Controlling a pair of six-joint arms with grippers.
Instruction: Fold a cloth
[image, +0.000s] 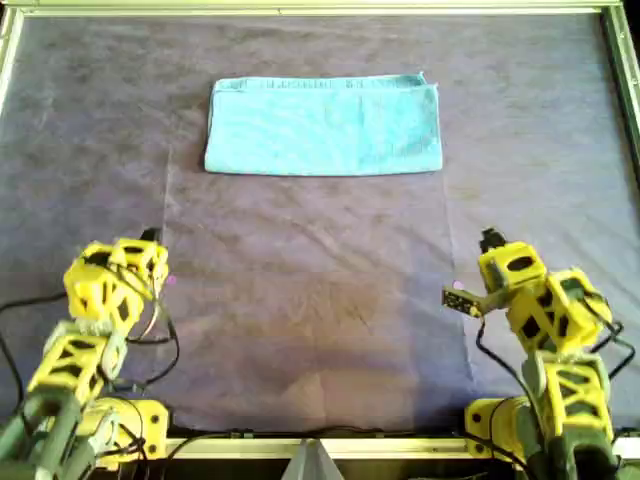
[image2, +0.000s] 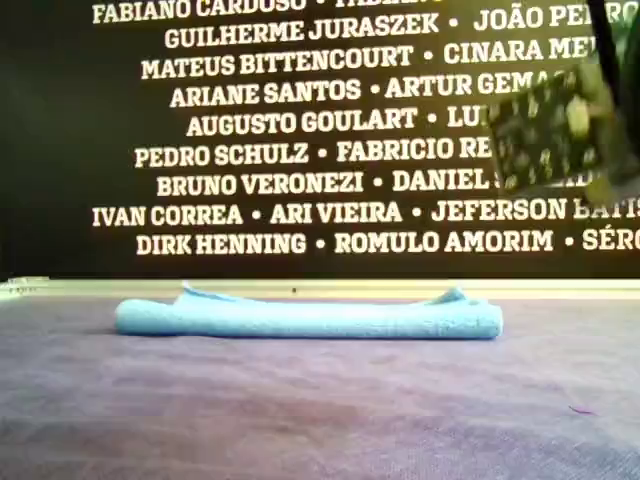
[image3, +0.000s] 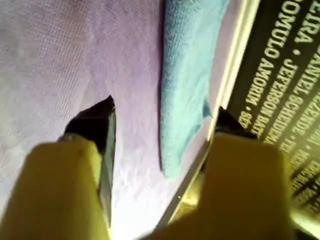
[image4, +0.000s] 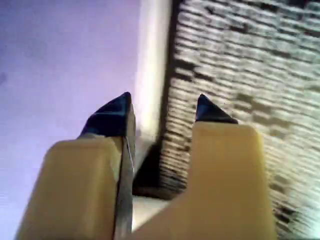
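Fingertips (image3: 100, 112) of both yellow grippers are standing apart, holding nothing. Light sky-blue ribbed towel (image: 323, 127), folded oblong, is lying near the purple-grey mat's (image: 320, 300) far edge; soft and limp, probably best pinched at corners.

Even soft light, faint shadows, wrist views blurred, overhead view grainy

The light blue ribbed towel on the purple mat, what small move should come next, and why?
Probably bring both arms forward toward the light blue ribbed towel. It lies as a long flat rectangle, apparently folded once, at the overhead view's top, untouched. The left pincer and right pincer are open, empty and well short of it. A second fold likely starts by grasping its short ends.
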